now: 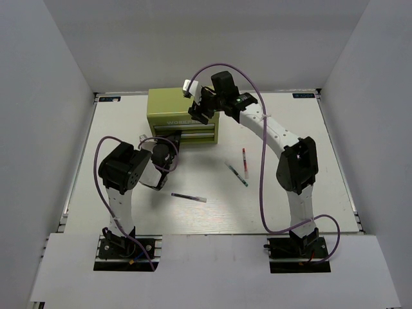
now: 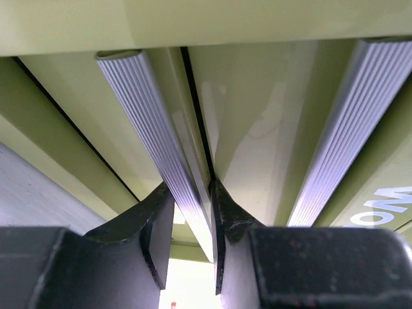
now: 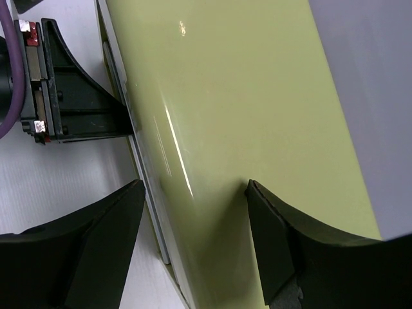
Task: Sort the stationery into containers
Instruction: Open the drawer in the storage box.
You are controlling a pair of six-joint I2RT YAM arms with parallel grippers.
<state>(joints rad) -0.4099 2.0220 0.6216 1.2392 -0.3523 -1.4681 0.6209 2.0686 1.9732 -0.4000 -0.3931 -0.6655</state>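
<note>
Early days here. The left gripper pinches a ribbed handle on the chest, jaws pressed tight on it. The right gripper hangs spread over the chest's top edge, holding nothing. The drawer doesn't look pulled out yet. On the table three pens lie loose: the black pen in front of the chest, the teal pen and red-and-white pen off to its right. By the look of it, all the sorting is left to do.
</note>
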